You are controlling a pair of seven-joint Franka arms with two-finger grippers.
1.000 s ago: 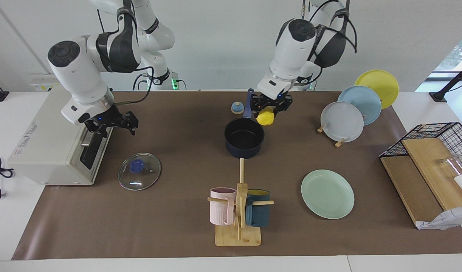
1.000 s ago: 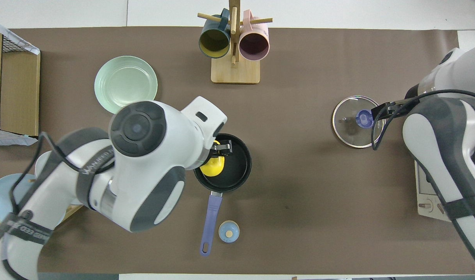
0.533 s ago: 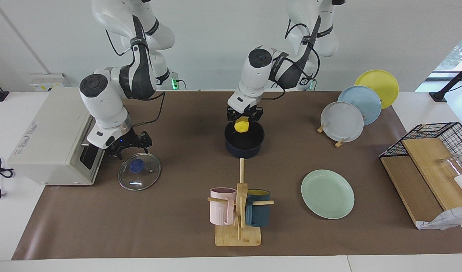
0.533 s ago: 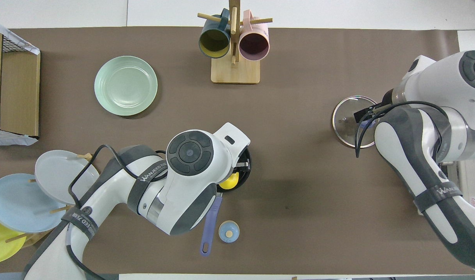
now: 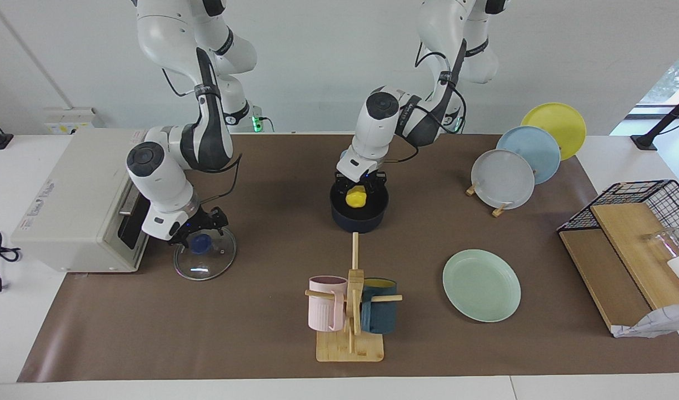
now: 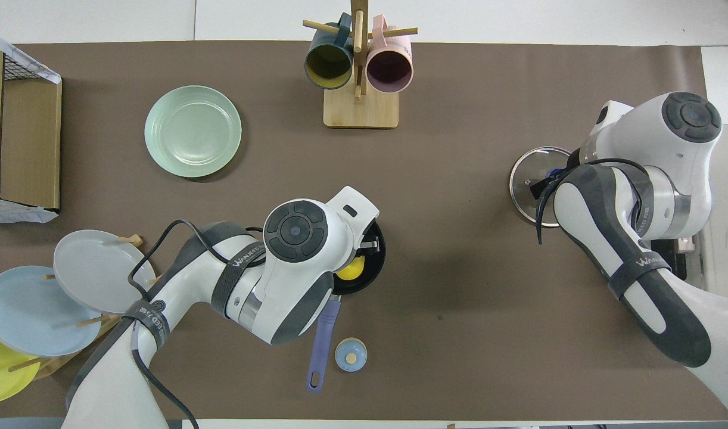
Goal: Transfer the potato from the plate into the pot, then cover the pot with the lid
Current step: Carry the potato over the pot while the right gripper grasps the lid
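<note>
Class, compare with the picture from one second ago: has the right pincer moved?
Yes. The right pincer has come down to the lid, just over its blue knob.

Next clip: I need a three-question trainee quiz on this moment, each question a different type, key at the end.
1. True or false: the mint-green plate has nothing on it.
2. Multiple choice: the yellow potato is (A) on the mug rack, (B) within the mouth of the navy pot, under the left claw, (C) beside the bell.
3. Fill in: the right claw is down at the blue knob of the glass ____.

Key: 1 true. 2 B. 3 lid.
</note>
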